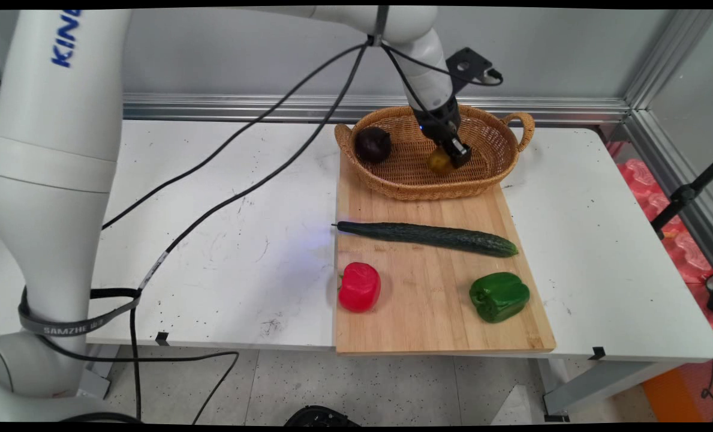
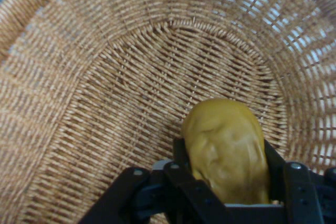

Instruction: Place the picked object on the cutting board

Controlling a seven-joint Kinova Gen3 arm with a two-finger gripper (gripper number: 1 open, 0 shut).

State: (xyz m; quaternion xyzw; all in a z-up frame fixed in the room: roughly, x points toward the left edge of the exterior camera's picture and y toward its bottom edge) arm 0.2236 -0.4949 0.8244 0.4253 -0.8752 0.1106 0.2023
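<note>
Altogether one basket (image 1: 488,174), one potato (image 2: 226,150), two peppers (image 1: 359,287)

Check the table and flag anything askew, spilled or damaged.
Nothing is spilled or broken. The only oddities: the wooden cutting board juts slightly past the table's near edge, and the cucumber's stem end overhangs the board's left side. The gripper holds a yellowish potato inside the wicker basket, beside a dark purple onion.

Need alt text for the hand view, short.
The gripper holds a yellow-brown potato between its fingers, just above the woven floor of a wicker basket that fills the view.
</note>
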